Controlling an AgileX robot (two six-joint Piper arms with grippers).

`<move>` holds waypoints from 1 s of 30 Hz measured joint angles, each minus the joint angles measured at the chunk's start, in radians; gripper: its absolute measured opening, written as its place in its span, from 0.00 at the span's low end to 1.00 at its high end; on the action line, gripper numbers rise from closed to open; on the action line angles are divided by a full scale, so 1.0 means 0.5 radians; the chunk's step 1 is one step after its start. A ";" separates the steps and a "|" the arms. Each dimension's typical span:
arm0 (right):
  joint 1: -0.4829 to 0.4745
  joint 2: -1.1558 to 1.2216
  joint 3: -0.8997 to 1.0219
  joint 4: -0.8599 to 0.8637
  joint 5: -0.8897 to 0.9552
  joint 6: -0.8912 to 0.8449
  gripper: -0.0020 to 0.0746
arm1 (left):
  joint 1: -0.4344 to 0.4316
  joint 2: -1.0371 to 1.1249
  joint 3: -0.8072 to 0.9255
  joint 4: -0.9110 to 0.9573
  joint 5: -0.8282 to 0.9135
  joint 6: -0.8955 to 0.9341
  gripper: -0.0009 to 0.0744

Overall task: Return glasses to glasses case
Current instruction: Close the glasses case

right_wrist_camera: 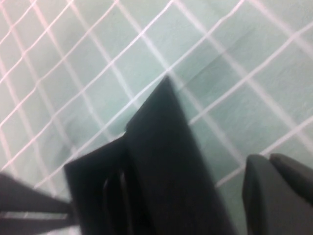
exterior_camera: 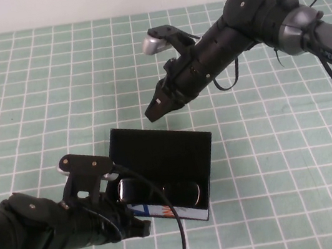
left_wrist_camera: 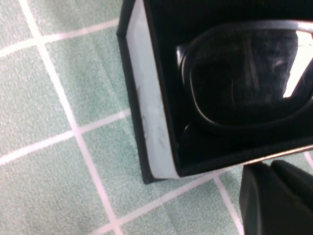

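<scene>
Lying inside the open glasses case (exterior_camera: 159, 163), the glasses (exterior_camera: 158, 195) sit low in the box with their dark lenses facing up, the frame close against the near wall and one end just short of the white side strip. The case stands on the green checked tablecloth (exterior_camera: 35, 94) near the middle of the table, its flat flap lid (exterior_camera: 164, 150) raised on the far side and leaning back. Cloth lies bare and wide to the left and right of the case and beyond it. The left gripper (exterior_camera: 141, 226) is low at the case's near left corner, just beside the printed strip, and its arm and a black cable (exterior_camera: 177, 236) crowd the near edge there; its jaws are together. The right gripper (exterior_camera: 154, 110) hangs above the cloth just beyond the middle of the lid's far edge, apart from it, jaws pressed together on nothing. In the right wrist view the lid's upper edge (right_wrist_camera: 166, 147) rises as a dark wedge close under the gripper, standing between it and the box interior.
</scene>
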 joint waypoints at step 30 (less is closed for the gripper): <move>0.015 -0.006 0.230 0.220 0.125 0.066 0.01 | 0.000 0.000 0.000 -0.003 -0.073 0.025 0.01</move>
